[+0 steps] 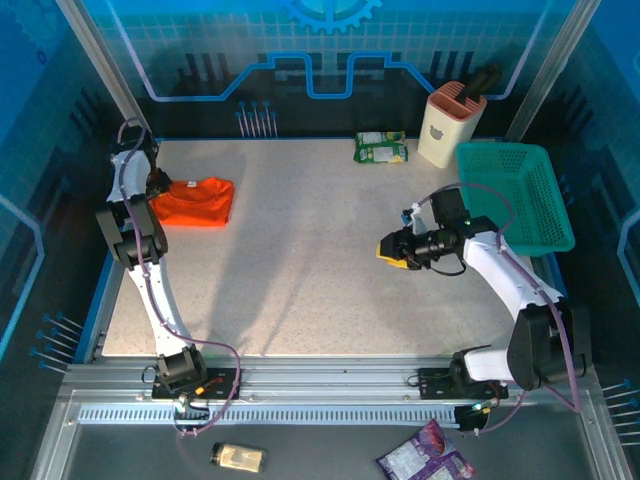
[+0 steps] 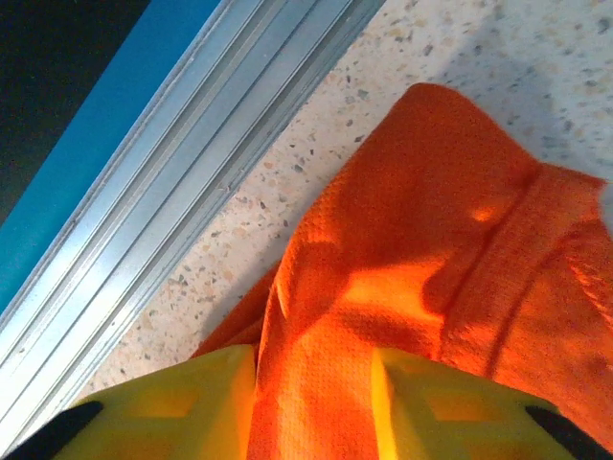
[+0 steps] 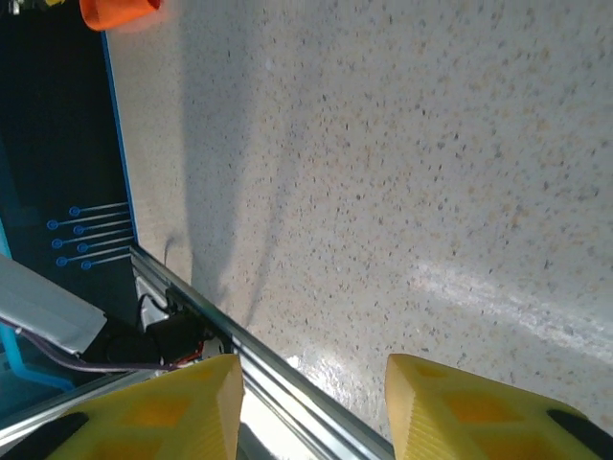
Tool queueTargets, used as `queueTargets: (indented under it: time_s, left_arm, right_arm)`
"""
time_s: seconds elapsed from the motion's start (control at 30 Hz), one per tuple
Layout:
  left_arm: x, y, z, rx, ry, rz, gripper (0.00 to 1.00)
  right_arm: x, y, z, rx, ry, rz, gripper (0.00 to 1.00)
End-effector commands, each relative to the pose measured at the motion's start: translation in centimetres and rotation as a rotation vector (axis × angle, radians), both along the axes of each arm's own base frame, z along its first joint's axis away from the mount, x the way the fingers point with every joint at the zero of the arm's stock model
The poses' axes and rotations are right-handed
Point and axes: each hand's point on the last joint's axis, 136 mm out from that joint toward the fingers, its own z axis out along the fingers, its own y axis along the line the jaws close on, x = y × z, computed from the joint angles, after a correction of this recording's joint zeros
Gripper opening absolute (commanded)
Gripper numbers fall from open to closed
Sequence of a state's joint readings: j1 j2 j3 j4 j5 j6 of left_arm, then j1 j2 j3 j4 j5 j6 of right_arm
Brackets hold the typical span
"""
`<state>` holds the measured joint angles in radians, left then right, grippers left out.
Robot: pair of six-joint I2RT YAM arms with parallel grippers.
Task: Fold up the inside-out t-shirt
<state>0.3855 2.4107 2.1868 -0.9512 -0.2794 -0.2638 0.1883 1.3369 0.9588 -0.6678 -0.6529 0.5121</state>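
Two yellow fingers (image 2: 182, 407) of the left gripper (image 2: 314, 407) stand spread, and a fold of the one plain bright orange cloth t-shirt (image 2: 431, 249) runs between them. That shirt lies folded in a compact, roughly rectangular bundle at the far left of the speckled white table (image 1: 300, 260), beside one ribbed aluminium edge rail (image 2: 220, 172). Spread too, the right gripper (image 3: 311, 407) hangs over bare tabletop — holding nothing. One teal plastic mesh basket (image 1: 515, 195) sits at the far right; two green packets (image 1: 381, 148) lie at the far edge.

Table (image 1: 300, 270) centre open; basket (image 1: 520, 195), block (image 1: 445, 125), packets (image 1: 381, 148) far right; t-shirt (image 1: 195, 200) possibly crowds left rail (image 2: 192, 163).
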Motion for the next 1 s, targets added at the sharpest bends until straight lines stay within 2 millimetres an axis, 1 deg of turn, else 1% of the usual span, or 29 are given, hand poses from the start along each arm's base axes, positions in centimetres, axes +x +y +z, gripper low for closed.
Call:
queueTargets:
  time_s: [0.0,0.07,0.17,0.2,0.23,0.27,0.3,0.33,0.43,0.57,0.7,0.73,0.77,0.8,0.9,0.97]
  left_arm:
    - [-0.1,-1.3,5.4,-0.006,-0.077,-0.025,0.43]
    - [0.0,-2.3,6.2,-0.019,-0.09,-0.04,0.45]
    - [-0.1,-4.5,6.8,-0.058,-0.12,-0.076,0.55]
    - [0.0,-5.4,6.9,-0.063,-0.135,-0.092,0.59]
    - [-0.2,-6.3,7.2,-0.065,-0.154,-0.11,0.64]
    - [-0.4,-7.2,7.1,-0.07,-0.167,-0.126,0.69]
    - [-0.7,-8.1,7.2,-0.076,-0.186,-0.138,0.87]
    - [-1.1,-9.1,7.1,-0.083,-0.199,-0.148,0.99]
    - [-2.1,-11.4,6.8,-0.101,-0.249,-0.193,0.99]
    - [-4.0,-14.3,5.5,-0.076,-0.281,-0.251,0.99]
    - [-6.4,-16.4,3.6,-0.027,-0.323,-0.287,0.99]
    - [-6.8,-16.8,3.1,-0.025,-0.347,-0.292,0.99]
    - [-7.2,-17.1,2.6,-0.022,-0.362,-0.295,0.99]
    - [-7.6,-17.4,2.1,-0.013,-0.382,-0.302,0.98]
    - [-8.6,-17.5,1.1,0.048,-0.405,-0.304,0.98]
    - [-8.9,-17.7,0.7,0.082,-0.426,-0.324,0.98]
  right_arm:
    - [1.5,-1.6,1.5,-0.079,-0.095,-0.028,0.48]
    - [2.2,-2.3,1.5,-0.119,-0.123,-0.041,0.54]
    - [3.4,-3.8,1.1,-0.206,-0.17,-0.071,0.68]
    - [3.9,-4.5,0.9,-0.24,-0.187,-0.092,0.78]
    - [4.3,-5.2,0.6,-0.275,-0.196,-0.112,0.96]
    - [4.7,-5.8,0.4,-0.303,-0.206,-0.127,1.0]
    - [5.1,-6.5,0.2,-0.334,-0.214,-0.145,1.0]
    - [5.5,-7.2,-0.1,-0.361,-0.219,-0.164,1.0]
    - [6.6,-8.9,-1.0,-0.413,-0.239,-0.206,1.0]
    - [7.8,-11.8,-2.1,-0.537,-0.279,-0.263,1.0]
    - [9.1,-15.2,-2.8,-0.699,-0.382,-0.347,1.0]
    - [9.7,-15.9,-2.4,-0.725,-0.421,-0.375,1.0]
    - [9.3,-16.5,-3.6,-0.753,-0.417,-0.384,1.0]
    - [9.6,-17.1,-3.8,-0.774,-0.441,-0.398,1.0]
    - [10.4,-17.8,-3.9,-0.826,-0.566,-0.4,1.0]
    - [10.7,-18.3,-4.1,-0.86,-0.651,-0.42,1.0]
